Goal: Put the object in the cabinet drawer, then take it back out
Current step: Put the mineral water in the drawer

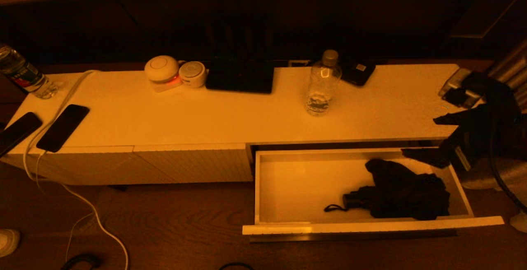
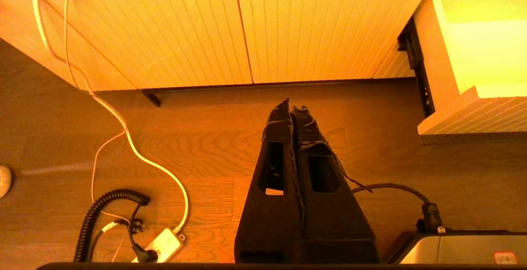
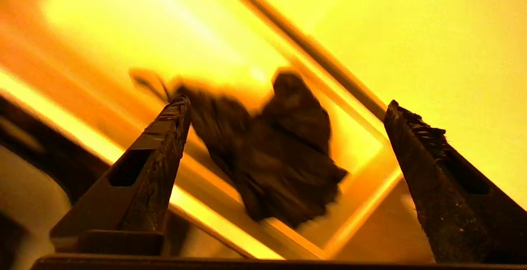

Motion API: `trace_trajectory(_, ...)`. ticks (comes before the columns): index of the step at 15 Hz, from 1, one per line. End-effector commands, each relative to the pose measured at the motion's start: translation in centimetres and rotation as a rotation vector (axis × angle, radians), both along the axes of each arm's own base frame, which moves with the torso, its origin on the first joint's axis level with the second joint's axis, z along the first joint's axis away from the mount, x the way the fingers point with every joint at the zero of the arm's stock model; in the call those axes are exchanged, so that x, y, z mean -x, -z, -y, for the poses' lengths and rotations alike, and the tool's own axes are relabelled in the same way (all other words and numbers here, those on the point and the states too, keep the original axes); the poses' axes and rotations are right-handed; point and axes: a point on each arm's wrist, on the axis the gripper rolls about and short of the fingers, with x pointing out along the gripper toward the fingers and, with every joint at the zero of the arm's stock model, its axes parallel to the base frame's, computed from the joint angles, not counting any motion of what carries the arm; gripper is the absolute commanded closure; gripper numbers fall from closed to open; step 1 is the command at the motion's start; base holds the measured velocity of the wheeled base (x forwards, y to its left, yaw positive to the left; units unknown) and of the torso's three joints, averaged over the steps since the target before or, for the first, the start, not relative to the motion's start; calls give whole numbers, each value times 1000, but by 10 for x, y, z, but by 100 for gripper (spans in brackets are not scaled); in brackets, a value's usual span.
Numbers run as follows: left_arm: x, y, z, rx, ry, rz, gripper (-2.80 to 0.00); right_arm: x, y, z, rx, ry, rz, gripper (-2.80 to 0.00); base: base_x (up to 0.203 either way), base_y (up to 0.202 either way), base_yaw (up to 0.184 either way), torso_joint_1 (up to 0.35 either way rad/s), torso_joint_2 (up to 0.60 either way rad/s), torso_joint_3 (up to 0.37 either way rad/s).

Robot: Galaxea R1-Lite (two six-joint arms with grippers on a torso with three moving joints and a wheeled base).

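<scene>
The cabinet drawer point(image 1: 263, 187) is pulled all the way out at the right end of the long low cabinet point(image 1: 164, 163), and the object sits inside it: a folded black umbrella point(image 1: 401, 192) with a little wrist loop sticking out toward the drawer's left. It lies in the right half of the drawer, close to the front wall and the right side wall.

The right gripper point(image 1: 428, 138) hangs over the back right corner of the drawer, above the umbrella and apart from it. Its fingers point(image 3: 164, 146) are spread wide with nothing between them (the right wrist view looks straight down through the gap at the umbrella).

The left gripper point(image 2: 293, 109) is parked low in front of the closed ribbed cabinet fronts point(image 2: 197, 31), over the wood floor point(image 2: 206, 146), fingers pressed together and holding nothing.

On the cabinet top: a clear plastic bottle point(image 1: 323, 82) roughly behind the drawer, two round white gadgets point(image 1: 175, 72), a dark flat device point(image 1: 241, 76), two phones point(image 1: 64, 126) at the left end, and a white cable point(image 1: 82, 204) trailing down to the floor.
</scene>
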Motion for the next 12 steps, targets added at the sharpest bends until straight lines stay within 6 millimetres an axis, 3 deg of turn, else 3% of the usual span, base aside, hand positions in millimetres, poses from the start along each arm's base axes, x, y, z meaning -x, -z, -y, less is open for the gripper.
trace_trajectory(1,0,0,0,-1,0,0,0,-8,-8,-5,-84,30,3,-280,0,0,0,0,0,0)
trace_trajectory(8,0,0,0,-1,0,0,0,-77,-19,-32,-352,117,-22,-280,0,0,0,0,0,0)
trace_trajectory(12,0,0,0,-1,0,0,0,-117,-9,-59,-444,94,52,-280,0,0,0,0,0,0)
